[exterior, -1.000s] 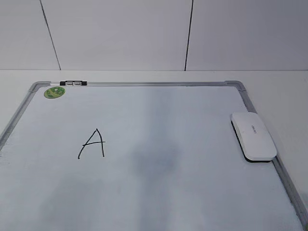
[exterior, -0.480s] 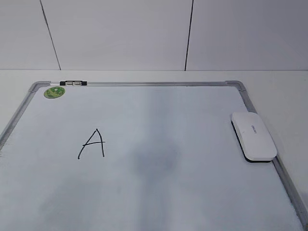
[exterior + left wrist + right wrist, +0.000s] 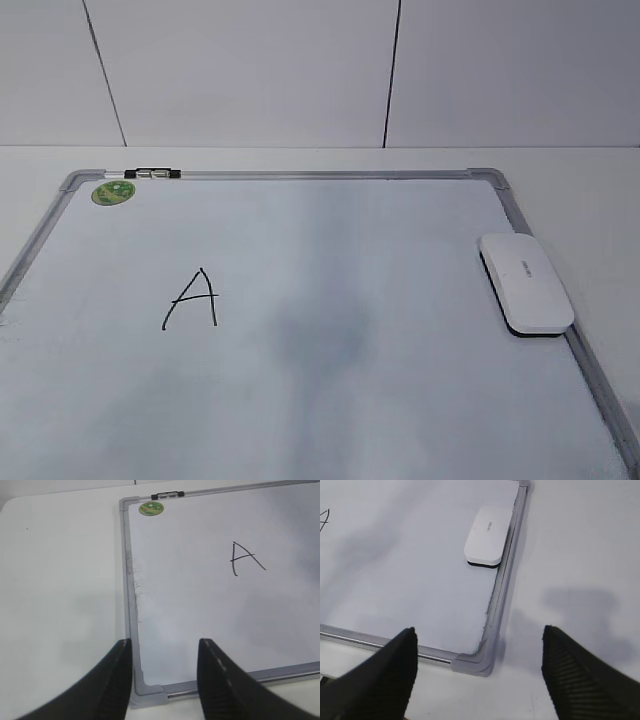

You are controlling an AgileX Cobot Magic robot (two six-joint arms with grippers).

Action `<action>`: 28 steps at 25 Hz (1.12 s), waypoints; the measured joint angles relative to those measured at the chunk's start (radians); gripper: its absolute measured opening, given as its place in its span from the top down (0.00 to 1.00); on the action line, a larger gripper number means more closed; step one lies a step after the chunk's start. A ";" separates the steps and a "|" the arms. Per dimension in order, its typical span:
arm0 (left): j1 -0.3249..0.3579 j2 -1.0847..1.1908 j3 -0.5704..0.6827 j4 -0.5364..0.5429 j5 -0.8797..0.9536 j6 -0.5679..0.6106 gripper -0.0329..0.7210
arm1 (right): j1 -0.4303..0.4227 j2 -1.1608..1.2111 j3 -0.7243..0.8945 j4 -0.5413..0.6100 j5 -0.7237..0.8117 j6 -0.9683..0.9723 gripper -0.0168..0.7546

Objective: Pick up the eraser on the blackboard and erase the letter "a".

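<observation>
Right end effector (image 3: 477, 672) spread wide (empty), eraser (image 3: 488, 536) well ahead, against blackboard (image 3: 496, 605) frame

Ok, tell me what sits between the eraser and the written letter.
Nothing: bare blackboard separates the eraser from the letter, clearest in the exterior view.

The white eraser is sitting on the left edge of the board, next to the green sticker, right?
Not quite. The eraser sits on the board's right edge, far from the green sticker, which is in the far left corner. The exterior view shows this.

Exterior looks down-slant; wrist views overlook opposite near corners of blackboard (image 3: 300, 174).
</observation>
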 joint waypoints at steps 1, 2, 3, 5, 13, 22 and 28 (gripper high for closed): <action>-0.014 0.000 0.000 0.000 0.000 0.000 0.53 | 0.000 0.000 0.000 0.000 0.000 0.000 0.21; -0.025 0.000 0.000 0.000 0.000 0.000 0.53 | 0.000 0.000 0.000 0.000 0.000 0.000 0.21; -0.029 0.000 0.000 0.000 0.000 0.000 0.53 | -0.003 0.000 0.000 0.000 0.000 0.000 0.21; -0.029 0.000 0.000 -0.002 0.000 0.000 0.53 | -0.022 0.000 0.000 0.000 0.000 0.000 0.21; -0.029 0.000 0.000 -0.002 0.000 0.000 0.57 | -0.102 0.000 0.000 0.000 0.000 0.000 0.21; -0.029 0.000 0.000 -0.002 0.000 0.000 0.58 | -0.137 0.000 0.000 0.000 0.000 0.000 0.21; -0.029 0.000 0.000 -0.004 0.000 0.000 0.59 | -0.139 0.000 0.000 0.000 0.000 0.000 0.21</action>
